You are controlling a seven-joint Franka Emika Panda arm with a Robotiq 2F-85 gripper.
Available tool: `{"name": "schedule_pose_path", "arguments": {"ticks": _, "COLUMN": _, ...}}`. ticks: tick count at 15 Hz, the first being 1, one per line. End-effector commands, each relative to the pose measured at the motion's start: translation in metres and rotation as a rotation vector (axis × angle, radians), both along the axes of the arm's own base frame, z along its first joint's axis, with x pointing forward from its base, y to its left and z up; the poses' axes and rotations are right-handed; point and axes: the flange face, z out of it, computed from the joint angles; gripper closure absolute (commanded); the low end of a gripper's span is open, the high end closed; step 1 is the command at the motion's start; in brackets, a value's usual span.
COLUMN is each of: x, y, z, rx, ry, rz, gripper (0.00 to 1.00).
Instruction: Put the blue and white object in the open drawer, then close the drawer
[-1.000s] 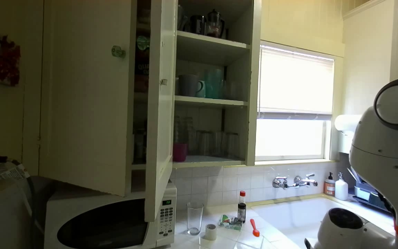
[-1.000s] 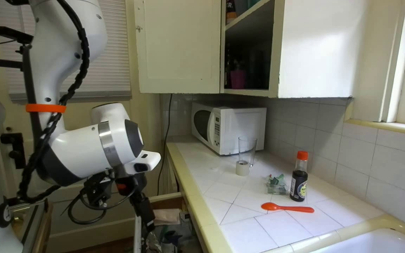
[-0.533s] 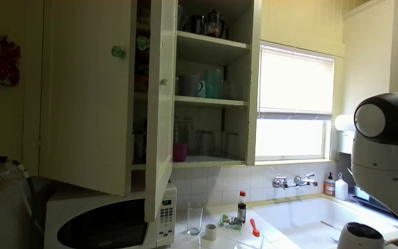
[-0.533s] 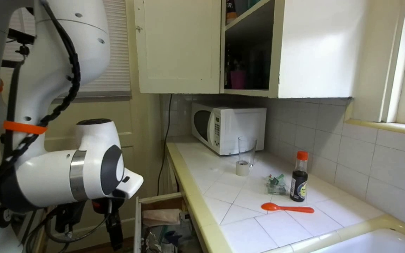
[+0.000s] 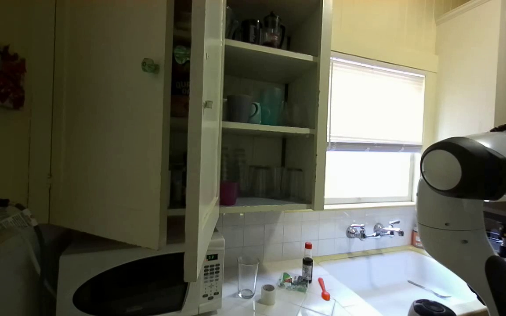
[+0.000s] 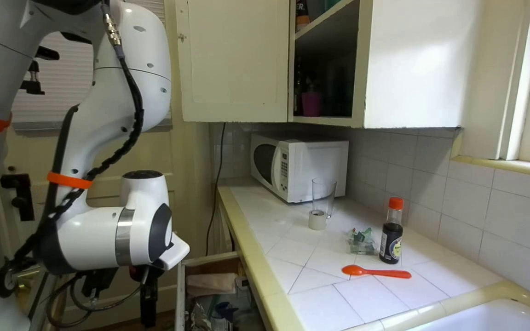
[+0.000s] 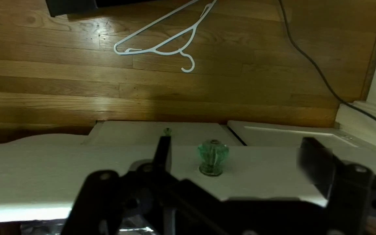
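The open drawer (image 6: 180, 294) sticks out below the counter in an exterior view, with a cloth, bags and a dark blue item (image 6: 225, 311) inside. I cannot tell whether that item is the blue and white object; nothing else in view is clearly it. In the wrist view the white drawer front (image 7: 256, 176) carries a green glass knob (image 7: 213, 156). My gripper (image 7: 239, 142) is open and empty. The knob shows between its fingers, nearer the left one, with no visible contact. In an exterior view the gripper (image 6: 148, 322) points down just outside the drawer front.
On the counter stand a sauce bottle (image 6: 391, 234), a glass (image 6: 323, 195), a tape roll (image 6: 317, 220), a crumpled wrapper (image 6: 361, 241) and an orange spoon (image 6: 375, 272). The counter edge (image 6: 258, 271) runs beside the drawer. A hanger (image 7: 175, 39) and a cable (image 7: 318, 68) lie on the floor.
One second ago my gripper was tilted over the drawer. It has moved out past the drawer front and now points straight down. The drawer and the counter items have not moved.
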Motion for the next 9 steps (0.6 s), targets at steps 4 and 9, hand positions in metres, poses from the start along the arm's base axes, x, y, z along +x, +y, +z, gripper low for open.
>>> {"name": "schedule_pose_path", "arguments": {"ticks": 4, "x": 0.036, "y": 0.012, "z": -0.026, "rx": -0.215, "ry": 0.014, "rz": -0.018, "gripper": 0.0}}
{"name": "schedule_pose_path", "arguments": {"ticks": 9, "x": 0.034, "y": 0.027, "z": -0.038, "rx": -0.214, "ry": 0.038, "rz": 0.034, "gripper": 0.0}}
